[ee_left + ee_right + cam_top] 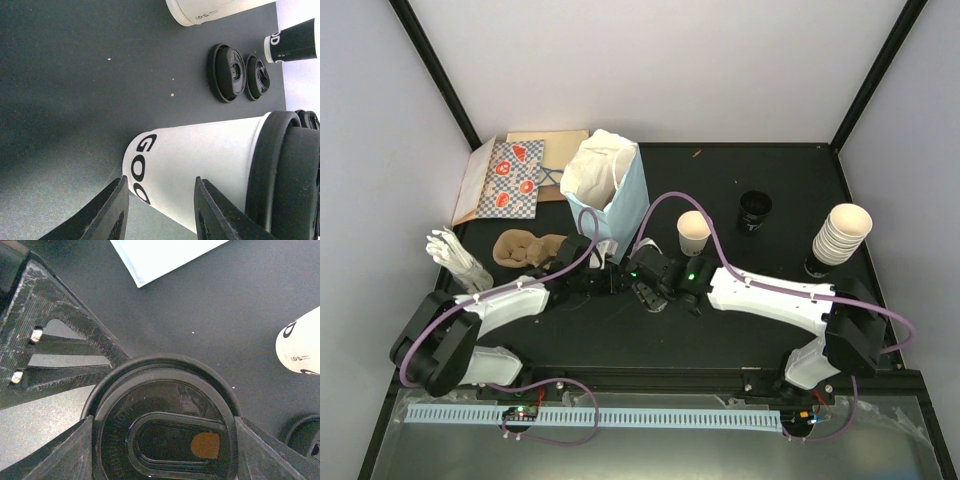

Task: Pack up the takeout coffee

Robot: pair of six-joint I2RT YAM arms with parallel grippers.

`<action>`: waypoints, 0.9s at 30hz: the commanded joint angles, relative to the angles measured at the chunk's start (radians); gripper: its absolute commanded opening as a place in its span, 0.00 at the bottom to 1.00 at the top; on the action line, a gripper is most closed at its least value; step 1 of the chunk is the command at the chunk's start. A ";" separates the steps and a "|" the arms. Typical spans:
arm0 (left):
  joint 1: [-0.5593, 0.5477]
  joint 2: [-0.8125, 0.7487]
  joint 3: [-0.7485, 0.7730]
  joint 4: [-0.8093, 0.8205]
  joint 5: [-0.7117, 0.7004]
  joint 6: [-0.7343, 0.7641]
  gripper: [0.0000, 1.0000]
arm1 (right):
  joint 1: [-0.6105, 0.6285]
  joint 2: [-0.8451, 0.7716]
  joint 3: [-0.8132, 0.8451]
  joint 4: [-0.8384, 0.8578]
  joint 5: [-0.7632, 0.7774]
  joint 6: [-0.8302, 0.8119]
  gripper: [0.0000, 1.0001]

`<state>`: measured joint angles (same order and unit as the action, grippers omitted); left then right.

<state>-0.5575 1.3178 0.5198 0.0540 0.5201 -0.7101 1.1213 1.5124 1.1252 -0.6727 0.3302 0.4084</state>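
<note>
A cream-white takeout coffee cup [200,165] printed with black letters stands upright at mid-table, a black lid [165,440] on top of it. My right gripper [164,422] reaches down from above and is shut on that lid's rim [267,165]. My left gripper [160,180] is beside the cup with its jaws apart. Its tips sit right at the cup's side with nothing clamped between them. In the top view both grippers, left [612,280] and right [642,272], meet in front of the light blue bag [620,195] and hide the cup.
An unlidded white cup [693,233] stands right of the bag. Further right are a black cup [754,212] and a stack of white cups [842,232]. A few loose lids [227,72] lie on the table. A brown carrier [525,248] and patterned papers [510,180] sit at the left.
</note>
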 commanded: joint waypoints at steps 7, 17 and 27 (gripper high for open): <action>0.002 -0.028 -0.008 0.035 -0.018 -0.010 0.38 | -0.016 0.036 -0.025 -0.024 -0.066 0.038 0.71; 0.006 -0.220 -0.056 -0.043 -0.097 -0.023 0.38 | -0.017 0.009 -0.063 -0.047 -0.159 -0.008 0.70; 0.016 -0.321 -0.063 -0.096 -0.067 -0.039 0.39 | -0.015 -0.012 -0.090 -0.070 -0.285 -0.123 0.70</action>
<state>-0.5488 1.0203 0.4576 -0.0071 0.4461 -0.7376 1.0988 1.4788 1.0840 -0.6315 0.1944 0.3233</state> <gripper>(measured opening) 0.390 0.711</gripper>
